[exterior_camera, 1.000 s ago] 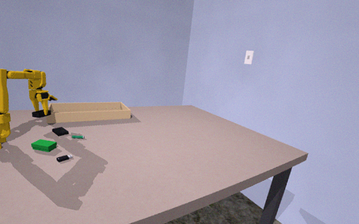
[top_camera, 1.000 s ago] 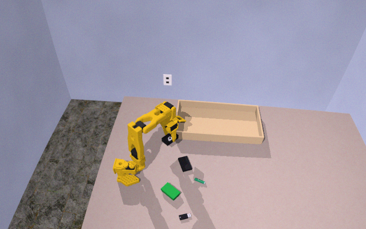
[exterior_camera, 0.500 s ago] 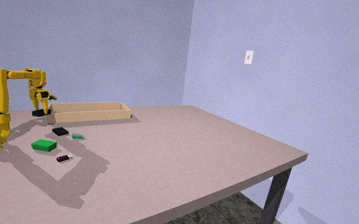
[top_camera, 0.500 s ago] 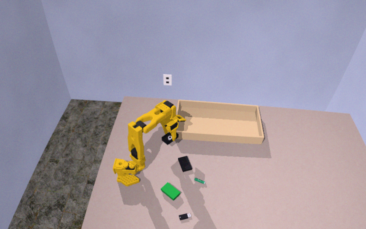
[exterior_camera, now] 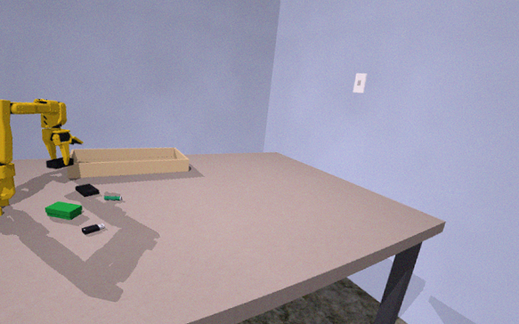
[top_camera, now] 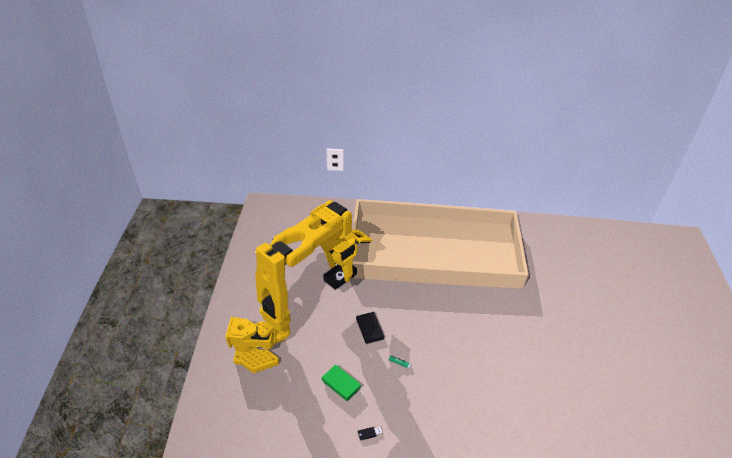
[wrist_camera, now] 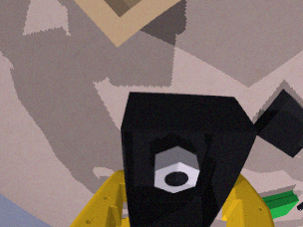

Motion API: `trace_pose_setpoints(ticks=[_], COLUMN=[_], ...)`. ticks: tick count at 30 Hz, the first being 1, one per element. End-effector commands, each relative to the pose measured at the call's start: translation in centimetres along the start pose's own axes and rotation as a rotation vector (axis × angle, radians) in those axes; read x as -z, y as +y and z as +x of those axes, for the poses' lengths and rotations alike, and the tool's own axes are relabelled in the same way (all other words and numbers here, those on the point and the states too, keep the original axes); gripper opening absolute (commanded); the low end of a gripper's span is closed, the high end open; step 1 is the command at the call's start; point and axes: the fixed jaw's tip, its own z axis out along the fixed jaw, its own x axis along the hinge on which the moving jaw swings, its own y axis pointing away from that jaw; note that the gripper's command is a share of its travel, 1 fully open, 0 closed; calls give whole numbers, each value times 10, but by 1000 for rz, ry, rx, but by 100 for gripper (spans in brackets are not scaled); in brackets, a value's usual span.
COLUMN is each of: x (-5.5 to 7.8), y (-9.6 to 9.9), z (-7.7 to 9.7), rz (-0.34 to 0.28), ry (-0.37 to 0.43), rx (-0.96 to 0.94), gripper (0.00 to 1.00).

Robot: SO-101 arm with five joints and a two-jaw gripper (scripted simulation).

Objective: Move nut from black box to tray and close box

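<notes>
My gripper (top_camera: 340, 271) (exterior_camera: 59, 161) is shut on the black box base (top_camera: 332, 280) (exterior_camera: 54, 163) (wrist_camera: 184, 114), whose open side faces the wrist camera. It holds the base above the table, just outside the tray's near left corner. The light grey nut (top_camera: 339, 275) (wrist_camera: 174, 183) is inside the base; the exterior view does not show it. The black lid (top_camera: 370, 327) (exterior_camera: 87, 190) (wrist_camera: 286, 126) lies flat on the table, apart from the base. The wooden tray (top_camera: 442, 274) (exterior_camera: 132, 169) (wrist_camera: 118, 37) shows nothing lying in it; its left end is partly hidden by the gripper.
A green box (top_camera: 341, 382) (exterior_camera: 63, 209) (wrist_camera: 281, 207) stands on the table nearer the arm's base. A green battery (top_camera: 399, 361) (exterior_camera: 112, 197) lies beyond the black lid. A black USB stick (top_camera: 369, 433) (exterior_camera: 92, 228) lies past the green box. The tray's walls stand up all round.
</notes>
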Motion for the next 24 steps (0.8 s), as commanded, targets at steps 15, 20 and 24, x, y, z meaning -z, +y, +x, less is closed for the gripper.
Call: trace_pose_setpoints(ticks=[15, 20, 24], x=[8, 8, 8], y=[3, 3, 3], z=[-6, -9, -12], rz=[-4, -5, -7], ry=[-51, -67, -86], rx=[-1, -1, -1], gripper=[20, 20, 20])
